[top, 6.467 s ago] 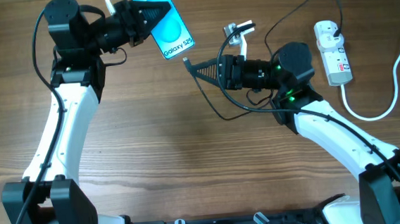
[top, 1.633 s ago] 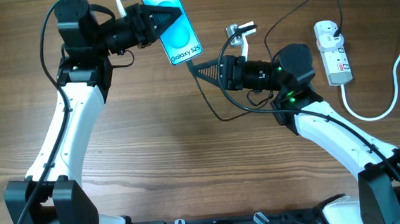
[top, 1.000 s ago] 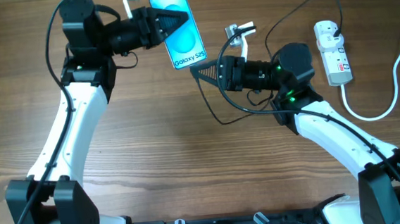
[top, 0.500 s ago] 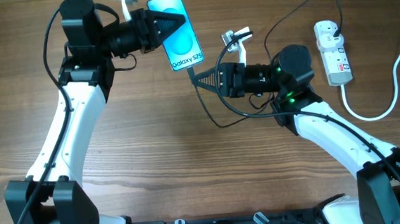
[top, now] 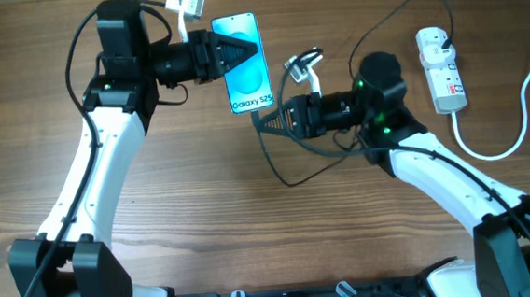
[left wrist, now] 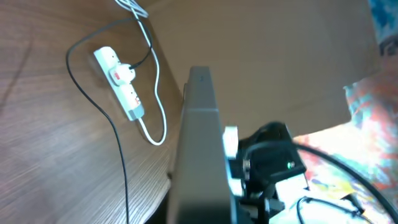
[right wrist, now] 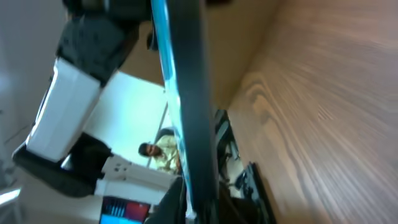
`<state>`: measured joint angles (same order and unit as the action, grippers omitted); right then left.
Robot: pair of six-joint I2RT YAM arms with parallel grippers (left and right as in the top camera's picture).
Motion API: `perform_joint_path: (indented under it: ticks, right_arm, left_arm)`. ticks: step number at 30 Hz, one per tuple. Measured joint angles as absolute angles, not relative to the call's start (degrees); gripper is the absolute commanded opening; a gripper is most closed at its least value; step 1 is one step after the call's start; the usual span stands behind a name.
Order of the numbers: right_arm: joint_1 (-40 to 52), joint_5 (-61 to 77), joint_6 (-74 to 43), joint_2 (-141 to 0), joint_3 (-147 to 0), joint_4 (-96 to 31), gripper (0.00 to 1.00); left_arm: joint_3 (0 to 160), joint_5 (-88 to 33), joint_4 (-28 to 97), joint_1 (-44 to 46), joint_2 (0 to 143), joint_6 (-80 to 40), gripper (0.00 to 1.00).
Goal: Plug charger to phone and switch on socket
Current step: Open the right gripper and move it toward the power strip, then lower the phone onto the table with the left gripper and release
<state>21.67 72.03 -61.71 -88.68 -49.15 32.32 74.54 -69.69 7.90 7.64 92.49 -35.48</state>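
My left gripper [top: 227,56] is shut on the phone [top: 248,67] and holds it above the table, its teal "Galaxy S25" screen facing up. My right gripper [top: 265,123] is shut on the plug end of the charger, right at the phone's bottom edge. I cannot tell whether the tip is in the port. The charger's thin black cable [top: 396,10] runs to the white socket [top: 440,69] at the far right. The left wrist view shows the phone edge-on [left wrist: 199,143] and the socket [left wrist: 119,84]. The right wrist view shows the phone's dark edge [right wrist: 189,112] close up.
A thicker white cable [top: 523,93] curves from the socket toward the table's right edge. Slack black cable [top: 289,180] loops on the wood below the right gripper. The right arm [left wrist: 267,163] shows behind the phone in the left wrist view.
My left arm has carried the phone right and down toward the right gripper. My right gripper has moved down, and the plug end now sits at the phone's bottom edge.
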Motion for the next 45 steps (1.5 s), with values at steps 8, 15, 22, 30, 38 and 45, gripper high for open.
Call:
perform_joint_path:
  ticks: [8,15,22,30,38,45]
  right_arm:
    - [18.96,69.14,-51.75,-88.12,-50.68,18.24,0.46]
    - [3.68,65.73,-42.59,-78.26,-50.94,3.16,0.52]
    - [-4.12,42.44,-27.49,-68.95,-52.34,-23.66,0.62]
    - [-4.12,14.79,-20.45,-69.82,-52.77,-27.79,0.8]
    - [-9.96,5.28,-25.17,-86.0,-57.82,-26.17,0.99]
    - [-12.21,5.28,-28.73,-88.84,-61.82,-29.19,1.0]
  left_arm:
    - [73.54,-66.28,9.04,9.37,92.71,-33.47,0.04]
    - [73.54,-65.82,8.93,9.93,98.67,-33.52,0.04]
    - [73.47,-64.1,8.93,15.25,116.64,-33.28,0.04]
    - [73.45,-52.75,13.56,16.47,121.36,-27.55,0.04]
    - [73.45,-44.95,14.22,20.36,123.66,-24.03,0.04]
    - [73.52,-47.4,14.13,19.77,125.27,-24.64,0.16]
